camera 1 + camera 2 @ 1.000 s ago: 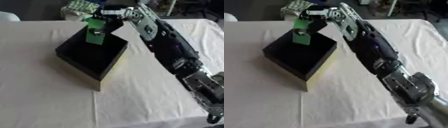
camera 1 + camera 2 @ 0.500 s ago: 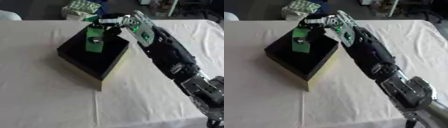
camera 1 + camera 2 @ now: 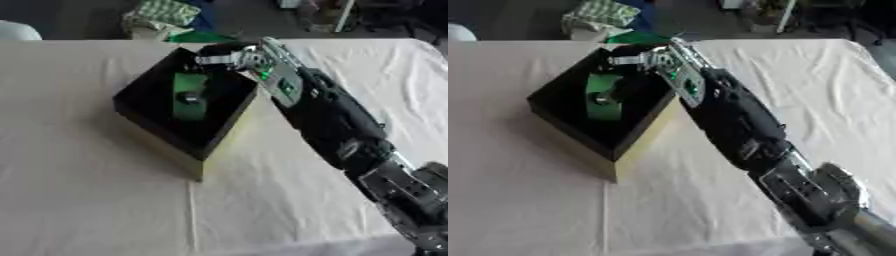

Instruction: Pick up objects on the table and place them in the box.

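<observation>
Right hand point(image 3: 223, 54) over far rim of black box point(image 3: 140, 107); fingers grip green object. Green object point(image 3: 188, 96) being lowered into box. Box near counter point(image 3: 87, 200) centre.

Box point(image 3: 157, 125) sits askew on the table point(image 3: 96, 200), mouth open upward. Right arm point(image 3: 324, 115) slants across from lower right, its hand point(image 3: 223, 52) over the box's far corner; that corner and the right rim are blocked from that side. Green item point(image 3: 189, 95) hangs from the hand, over the middle of the interior. Cloth left of and in front of the box is open. Checkered bundle point(image 3: 166, 12) lies beyond the far table edge, apart from the box.
</observation>
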`<state>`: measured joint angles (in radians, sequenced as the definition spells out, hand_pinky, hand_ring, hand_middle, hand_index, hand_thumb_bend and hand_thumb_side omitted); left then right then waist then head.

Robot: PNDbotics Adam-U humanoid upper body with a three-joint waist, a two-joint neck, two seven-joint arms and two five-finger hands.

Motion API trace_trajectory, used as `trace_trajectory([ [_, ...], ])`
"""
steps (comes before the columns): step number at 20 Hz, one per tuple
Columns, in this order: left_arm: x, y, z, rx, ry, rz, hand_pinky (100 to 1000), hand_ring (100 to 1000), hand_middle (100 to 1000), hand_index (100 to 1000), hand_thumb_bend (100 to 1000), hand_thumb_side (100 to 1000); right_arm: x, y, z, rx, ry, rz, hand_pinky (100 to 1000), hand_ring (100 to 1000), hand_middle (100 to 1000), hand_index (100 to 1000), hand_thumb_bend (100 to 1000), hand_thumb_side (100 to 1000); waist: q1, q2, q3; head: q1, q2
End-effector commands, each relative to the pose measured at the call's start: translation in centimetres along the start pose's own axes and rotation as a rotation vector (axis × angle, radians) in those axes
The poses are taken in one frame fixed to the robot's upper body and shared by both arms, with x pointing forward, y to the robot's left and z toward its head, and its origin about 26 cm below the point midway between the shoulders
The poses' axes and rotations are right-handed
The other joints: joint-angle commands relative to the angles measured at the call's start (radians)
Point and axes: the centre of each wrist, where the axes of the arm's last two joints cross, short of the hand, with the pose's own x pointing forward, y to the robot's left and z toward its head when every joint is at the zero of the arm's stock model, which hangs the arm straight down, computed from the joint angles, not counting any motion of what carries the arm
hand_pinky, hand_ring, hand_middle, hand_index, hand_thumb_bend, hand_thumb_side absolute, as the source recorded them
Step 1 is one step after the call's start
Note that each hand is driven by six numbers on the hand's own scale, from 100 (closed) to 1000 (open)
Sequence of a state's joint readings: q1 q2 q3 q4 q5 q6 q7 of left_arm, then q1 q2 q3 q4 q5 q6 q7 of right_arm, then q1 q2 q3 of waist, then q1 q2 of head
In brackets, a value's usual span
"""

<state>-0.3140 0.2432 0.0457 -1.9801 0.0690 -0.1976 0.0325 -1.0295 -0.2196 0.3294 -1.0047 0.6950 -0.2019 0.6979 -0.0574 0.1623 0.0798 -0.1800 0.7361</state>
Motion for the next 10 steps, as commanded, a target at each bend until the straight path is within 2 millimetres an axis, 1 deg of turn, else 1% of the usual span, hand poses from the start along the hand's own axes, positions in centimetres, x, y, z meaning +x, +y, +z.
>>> trace_trajectory([
  [1,0.6,0.0,-0.3,-0.004,-0.024,0.004,665,720,625,746,114,871,0.3,-0.4,-0.2,0.003,0.003,0.034,703,668,542,770,100,725,0.007,-0.011,-0.002,-0.005,-0.007],
  [4,0.6,0.0,-0.2,-0.004,-0.02,0.005,664,720,625,745,114,871,0.0,0.5,-0.6,0.029,0.019,0.049,720,679,555,778,100,740,0.009,-0.008,-0.001,-0.004,-0.01],
  [6,0.5,-0.1,-0.2,-0.003,-0.018,0.007,664,720,625,745,114,871,0.1,0.7,-0.9,0.032,0.026,0.073,746,706,582,793,100,757,0.011,-0.006,-0.001,-0.004,-0.011],
  [7,0.5,-0.1,-0.2,-0.004,-0.018,0.008,664,720,625,745,114,872,0.1,0.7,-1.0,0.03,0.026,0.088,774,752,630,824,100,796,0.011,-0.005,-0.002,-0.004,-0.01],
  [8,0.5,-0.1,-0.2,-0.006,-0.018,0.009,664,720,625,745,114,872,0.3,0.6,-1.0,0.027,0.027,0.108,783,772,661,839,100,815,0.012,-0.004,-0.002,-0.005,-0.011],
  [9,0.5,-0.1,-0.2,-0.007,-0.017,0.01,664,720,625,745,114,872,0.4,0.5,-1.1,0.022,0.03,0.128,811,823,742,882,123,857,0.012,-0.004,-0.002,-0.005,-0.011],
  [10,0.5,-0.1,-0.2,-0.007,-0.016,0.011,664,720,625,745,114,873,0.5,0.4,-1.1,0.015,0.032,0.146,819,833,758,890,128,865,0.013,-0.003,-0.002,-0.005,-0.011],
])
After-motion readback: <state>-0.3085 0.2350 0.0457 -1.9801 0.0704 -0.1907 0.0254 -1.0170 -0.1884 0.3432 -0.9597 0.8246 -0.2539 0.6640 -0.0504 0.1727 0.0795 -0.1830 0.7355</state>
